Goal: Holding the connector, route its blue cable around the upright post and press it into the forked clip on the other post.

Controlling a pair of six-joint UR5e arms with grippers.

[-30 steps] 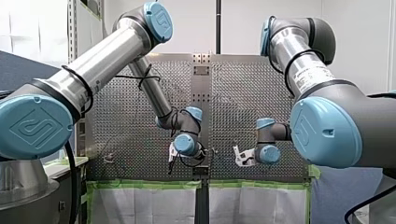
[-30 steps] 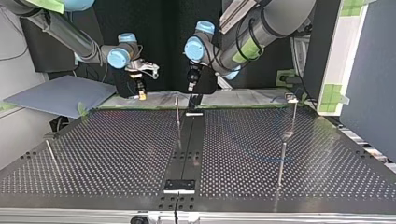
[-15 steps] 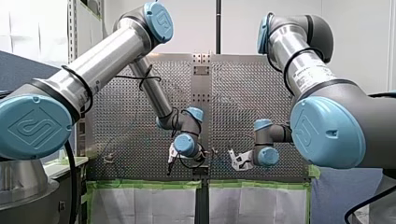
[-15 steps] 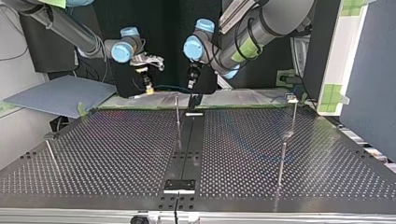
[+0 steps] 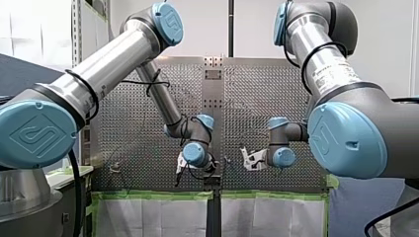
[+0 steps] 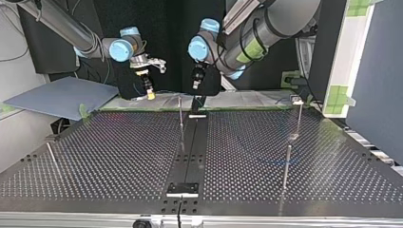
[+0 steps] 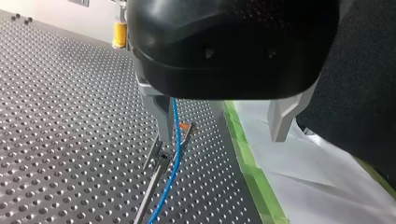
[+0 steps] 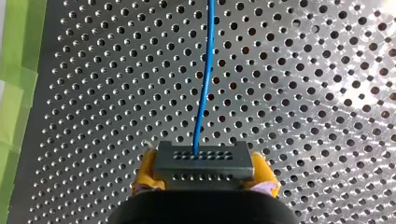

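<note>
In the right wrist view my right gripper [image 8: 205, 183] is shut on a dark grey connector [image 8: 204, 161], held between yellow pads [image 8: 144, 176]. Its blue cable [image 8: 204, 93] runs straight ahead over the perforated table. In the top view that gripper [image 6: 149, 93] hangs near the table's far edge, to the left of a thin upright post [image 6: 180, 116]. My left gripper [image 7: 222, 133] is open. The blue cable [image 7: 173, 154] passes close beside one metal finger [image 7: 163, 119], next to the post [image 7: 152, 179] below. Another post [image 6: 298, 116] with a small top piece stands at the top view's right.
Green tape [image 7: 247, 168] and white sheeting [image 7: 303, 172] border the table's edge beside my left gripper. More thin posts stand at the top view's right [image 6: 286, 166] and left [image 6: 50, 156]. A black strip [image 6: 190, 147] runs down the table's middle.
My right gripper, with the connector, has moved toward my left gripper and the middle post, and risen slightly. My left gripper has barely shifted and stays open.
</note>
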